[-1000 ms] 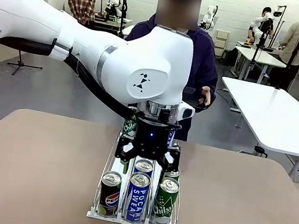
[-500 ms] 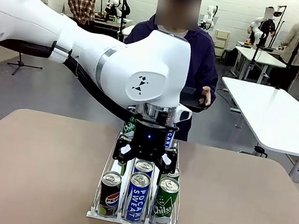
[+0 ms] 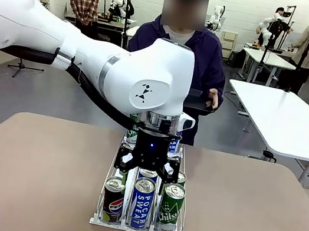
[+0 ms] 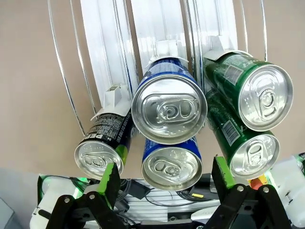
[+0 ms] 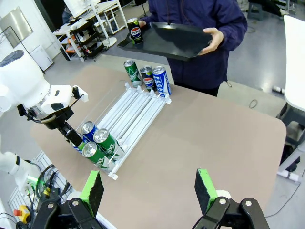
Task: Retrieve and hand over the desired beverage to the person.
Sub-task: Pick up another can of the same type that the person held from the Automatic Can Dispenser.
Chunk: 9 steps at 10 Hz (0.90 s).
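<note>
Left wrist view: left fingers (image 4: 110, 179) spread above rack (image 4: 102, 43) holding blue, green, black cans (image 4: 169, 107).

Front view faces the person (image 3: 206, 59) across the table (image 3: 30, 177). Left wrist view sits close above the rack (image 4: 105, 43); right wrist view is high and far, sharing it.

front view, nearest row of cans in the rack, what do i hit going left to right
black pepsi can → blue pocari sweat can → green chilsung can
</note>
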{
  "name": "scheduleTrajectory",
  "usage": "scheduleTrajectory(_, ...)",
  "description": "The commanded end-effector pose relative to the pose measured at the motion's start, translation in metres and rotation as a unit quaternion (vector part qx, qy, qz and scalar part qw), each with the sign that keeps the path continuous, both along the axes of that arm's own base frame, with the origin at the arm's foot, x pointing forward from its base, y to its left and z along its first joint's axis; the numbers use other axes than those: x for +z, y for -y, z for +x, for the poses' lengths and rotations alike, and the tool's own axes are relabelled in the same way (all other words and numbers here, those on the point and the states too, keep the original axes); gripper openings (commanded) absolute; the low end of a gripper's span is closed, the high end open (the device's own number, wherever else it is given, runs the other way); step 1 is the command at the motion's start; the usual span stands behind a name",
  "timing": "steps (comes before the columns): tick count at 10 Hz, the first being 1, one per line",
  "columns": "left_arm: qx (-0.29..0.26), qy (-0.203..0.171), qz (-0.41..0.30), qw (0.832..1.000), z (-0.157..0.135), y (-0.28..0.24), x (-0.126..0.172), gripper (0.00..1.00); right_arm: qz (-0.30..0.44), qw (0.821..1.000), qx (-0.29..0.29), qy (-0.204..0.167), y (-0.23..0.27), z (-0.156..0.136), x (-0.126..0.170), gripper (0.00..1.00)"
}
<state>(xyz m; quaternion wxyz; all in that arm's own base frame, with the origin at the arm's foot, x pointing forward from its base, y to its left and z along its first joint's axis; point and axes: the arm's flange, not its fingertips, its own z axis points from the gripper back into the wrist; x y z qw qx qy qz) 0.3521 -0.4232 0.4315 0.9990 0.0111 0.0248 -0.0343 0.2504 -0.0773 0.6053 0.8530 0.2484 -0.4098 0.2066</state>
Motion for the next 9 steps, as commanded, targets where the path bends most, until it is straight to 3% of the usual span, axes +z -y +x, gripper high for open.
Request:
scheduleTrajectory(1,0.010,0.009,0.005,1.000,-0.0009,0.0016,-0.0077,1.00,0.010,1.000,0.013,0.001,-0.0008,0.0021,-0.0010,1.00)
scheduleTrajectory(4,0.007,0.007,0.001,1.000,-0.0005,0.0006,-0.0118,1.00,0.010,1.000,0.013,0.001,-0.0008,0.0021,-0.0010,1.00)
scheduleTrajectory(5,-0.002,0.014,-0.009,1.000,0.0001,-0.0008,-0.0113,0.57,0.010,1.000,0.013,0.001,-0.0008,0.0021,-0.0010,1.00)
scheduleTrajectory(6,0.001,0.016,-0.009,1.000,-0.0017,-0.0003,-0.0114,0.42,0.010,1.000,0.013,0.001,-0.0008,0.0021,-0.0010,1.00)
scheduleTrajectory(8,0.006,0.015,-0.007,1.000,-0.0016,-0.0019,-0.0106,0.30,0.010,1.000,0.013,0.001,-0.0008,0.0021,-0.0010,1.00)
scheduleTrajectory(9,0.006,0.016,-0.006,1.000,-0.0015,-0.0026,-0.0102,0.36,0.010,1.000,0.013,0.001,-0.0008,0.0021,-0.0010,1.00)
